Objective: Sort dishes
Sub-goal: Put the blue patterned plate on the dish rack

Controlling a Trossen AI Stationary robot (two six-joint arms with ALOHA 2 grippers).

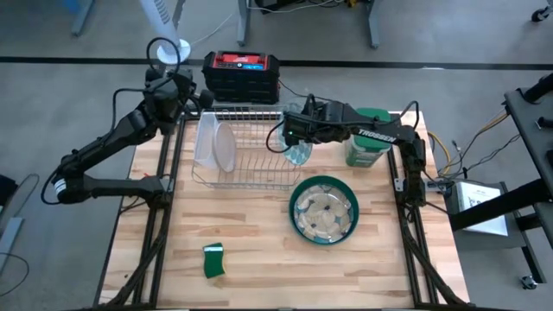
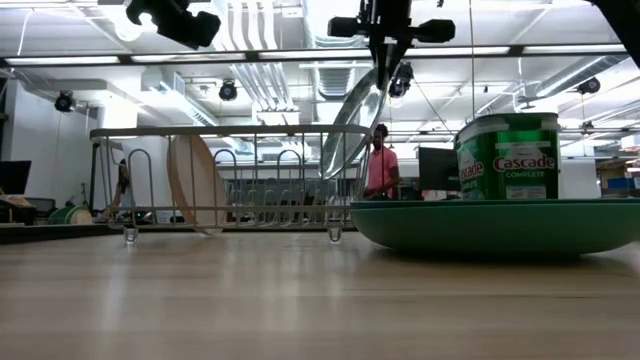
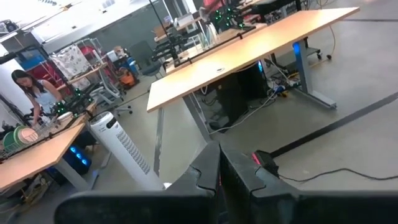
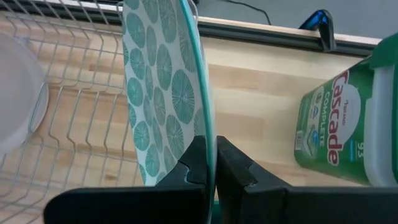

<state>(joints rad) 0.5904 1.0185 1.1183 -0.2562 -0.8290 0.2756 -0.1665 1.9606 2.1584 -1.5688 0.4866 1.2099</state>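
- I can't see the left gripper (image 3: 219,177) clearly from above; it sits off the tabletop's far-left corner, near the dark red-topped box (image 1: 241,74).
- Left wrist view: my jaws look closed together, nothing between them, pointing out at the room's floor and desks; a person shows at the far edge there.
- Right gripper (image 4: 211,163) is over the right end of the wire dish rack (image 1: 251,173), jaws clamped on the rim of the patterned glassy plate (image 4: 163,87).
- That plate is edge-on and upright in the right wrist view; its lower edge is cut off, so I can't tell if it touches the rack wires.
- Low view: the same plate hangs tilted from the gripper at the rack's right end, mostly see-through, hard to outline.
- Whitish-clear plate (image 1: 223,145) stands in the rack's left part, leaning.
- Dark green plate (image 1: 323,211) lies flat on the tabletop (image 1: 259,250) in front of the rack, with something pale and patterned inside it; can't separate the layers.
- Cascade canister (image 1: 366,149) stands just right of the rack, partly hidden by the right arm.
- Small green sponge (image 1: 213,260) lies near the front-left, well apart.
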